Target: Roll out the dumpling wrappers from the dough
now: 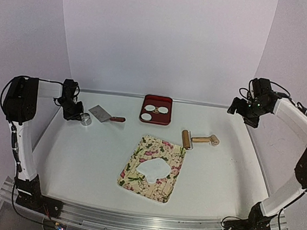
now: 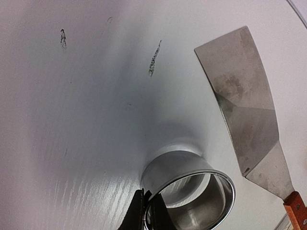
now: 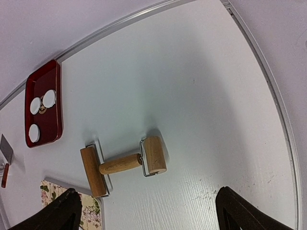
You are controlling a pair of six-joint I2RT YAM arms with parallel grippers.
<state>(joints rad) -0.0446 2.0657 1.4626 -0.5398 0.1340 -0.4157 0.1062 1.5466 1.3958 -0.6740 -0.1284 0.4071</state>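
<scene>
The dough (image 1: 156,168) is a flat ragged white sheet on the floral mat (image 1: 137,174). Three round white dumpling wrappers (image 1: 152,109) lie in the red tray (image 1: 156,120); they also show in the right wrist view (image 3: 49,98). My left gripper (image 1: 73,111) is shut on the wall of the small metal ring (image 2: 188,191), which seems to rest on the table at the far left. My right gripper (image 1: 246,111) is open and empty, high at the far right, above the wooden rolling pin (image 3: 122,164).
A metal spatula (image 2: 244,105) with a red handle (image 1: 117,119) lies just right of the ring. The rolling pin (image 1: 200,139) lies between the mat's far corner and the right side. A corner of the mat (image 3: 90,209) shows in the right wrist view.
</scene>
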